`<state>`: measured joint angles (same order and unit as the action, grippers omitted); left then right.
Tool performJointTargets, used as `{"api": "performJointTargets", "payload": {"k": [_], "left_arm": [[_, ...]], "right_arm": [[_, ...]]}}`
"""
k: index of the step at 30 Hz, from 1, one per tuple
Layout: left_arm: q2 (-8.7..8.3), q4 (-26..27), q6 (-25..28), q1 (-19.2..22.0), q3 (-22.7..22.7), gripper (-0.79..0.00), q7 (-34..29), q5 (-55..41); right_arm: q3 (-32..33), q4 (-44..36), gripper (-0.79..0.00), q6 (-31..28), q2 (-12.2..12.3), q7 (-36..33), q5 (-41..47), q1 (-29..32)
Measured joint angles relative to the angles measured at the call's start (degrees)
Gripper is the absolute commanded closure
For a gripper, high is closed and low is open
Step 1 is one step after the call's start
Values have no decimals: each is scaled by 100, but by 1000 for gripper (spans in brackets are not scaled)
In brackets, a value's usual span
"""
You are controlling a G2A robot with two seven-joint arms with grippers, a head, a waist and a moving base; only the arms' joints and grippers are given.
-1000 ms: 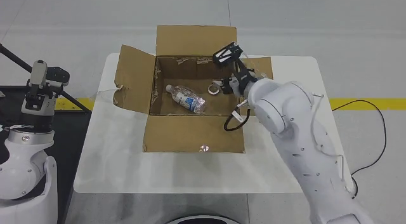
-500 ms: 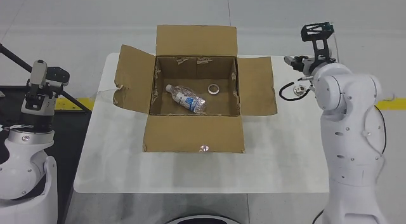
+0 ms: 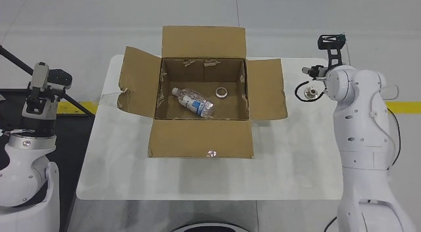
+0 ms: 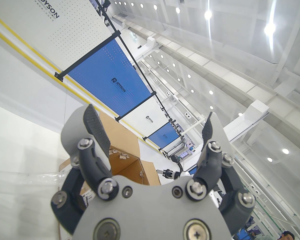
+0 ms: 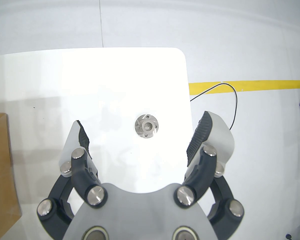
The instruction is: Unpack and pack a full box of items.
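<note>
Find the metal flange hub (image 5: 146, 126) lying flat on the white surface (image 3: 289, 160) near its right edge, well apart from the open cardboard box (image 3: 200, 139). Read the right jaws as spread wide and empty, hanging above that hub without touching it. Read the left jaws as spread too, tilted up toward the ceiling, off the surface's left side.

Count 2 items inside the box: a clear water bottle (image 3: 193, 102) lying diagonally on the bottom, and a tape roll (image 3: 222, 91) near it toward the right wall.

Judge the packing partly done. For the next pick:
- Lower the right jaws to the hub on the table, right of the box.
- Turn the wrist to set the jaws across the hub.
- Close on the rigid metal hub.
- For the roll, leave it in the box.
</note>
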<state>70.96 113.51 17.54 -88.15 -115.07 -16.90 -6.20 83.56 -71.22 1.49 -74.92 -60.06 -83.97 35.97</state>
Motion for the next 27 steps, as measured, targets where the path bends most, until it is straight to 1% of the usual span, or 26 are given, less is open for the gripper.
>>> {"api": "performJointTargets", "payload": {"k": [7,10,13,14,19,23,25,26,27], "left_arm": [[0,0,0,0,0,-785,0,0],[0,0,0,0,0,-785,0,0],[0,0,0,0,0,-785,0,0],[0,0,0,0,0,-785,0,0],[0,0,0,0,0,-785,0,0],[0,0,0,0,0,-785,0,0],[0,0,0,0,0,-785,0,0],[0,0,0,0,0,-785,0,0],[0,0,0,0,0,-785,0,0]], "right_arm": [[8,5,-785,4,1,8,4,8],[180,-50,-785,-33,42,113,50,141],[436,-153,-785,-317,110,-169,155,176],[515,-162,-785,-498,141,-334,161,174],[633,-83,-785,-1041,230,-770,67,129],[396,293,-785,-1101,241,-1022,-266,-35],[302,544,-785,-1095,226,-1086,-223,-163],[250,714,-736,-1101,215,-1110,-158,-253],[206,838,-665,-1087,207,-1106,-138,-319]]}}
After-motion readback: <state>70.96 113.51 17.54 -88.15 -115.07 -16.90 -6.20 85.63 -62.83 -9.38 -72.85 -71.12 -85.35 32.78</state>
